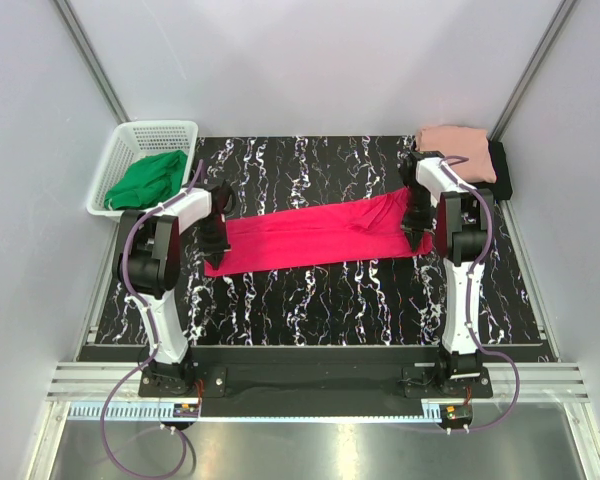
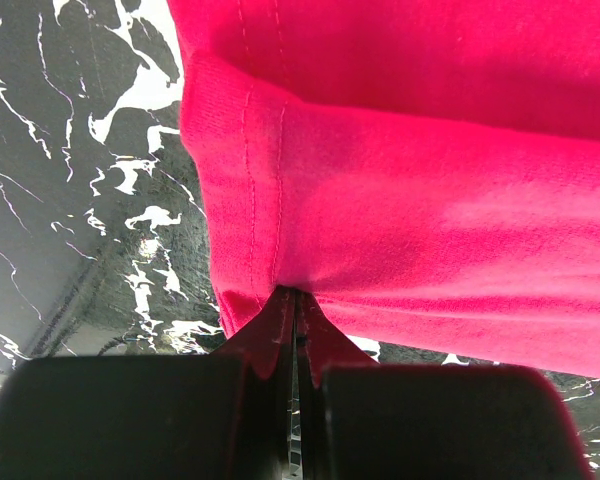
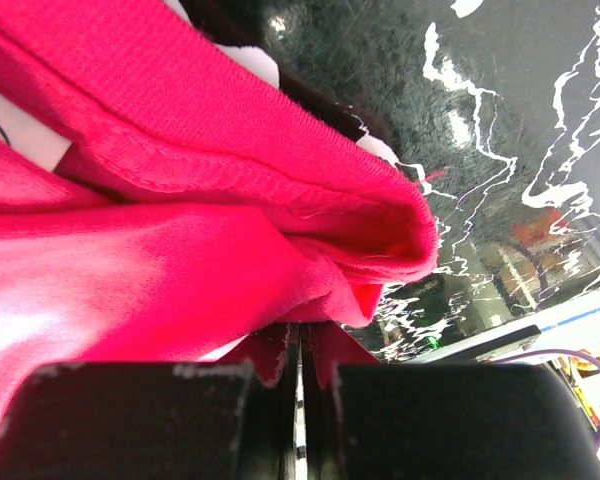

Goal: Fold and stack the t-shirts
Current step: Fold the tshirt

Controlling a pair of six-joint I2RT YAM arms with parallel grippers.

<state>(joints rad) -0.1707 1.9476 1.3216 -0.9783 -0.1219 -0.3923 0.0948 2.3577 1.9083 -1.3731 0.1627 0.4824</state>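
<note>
From above, you have the crimson-pink t-shirt [image 1: 310, 238] drawn into a long band across the marbled table [image 1: 310, 310]; its left end is at the left gripper [image 1: 216, 245] and its right end at the right gripper [image 1: 416, 232]. The salmon-pink t-shirt [image 1: 458, 150] lies folded in the far right corner, with the black t-shirt [image 1: 500, 168] just beside it on the right; a green cloth [image 1: 145, 180] sits in the white basket [image 1: 130, 135] at far left. I judge this to be mid-fold on the crimson one, with stacking not yet done.

In the left wrist view, the left gripper [image 2: 296, 300] is pinched tight on the lower edge of the crimson-pink t-shirt [image 2: 430, 200], just beside a stitched hem; the bite looks thin, so a jerk could pull the cloth free; go slowly.

In the right wrist view, the right gripper [image 3: 301, 335] is clamped on bunched cloth of the crimson-pink t-shirt [image 3: 180, 230] below a ribbed seam; several layers seem caught, though you cannot tell how many.

The held edge is already laid down on the table; keep both arms where they are, open both grippers and let go here.
</note>
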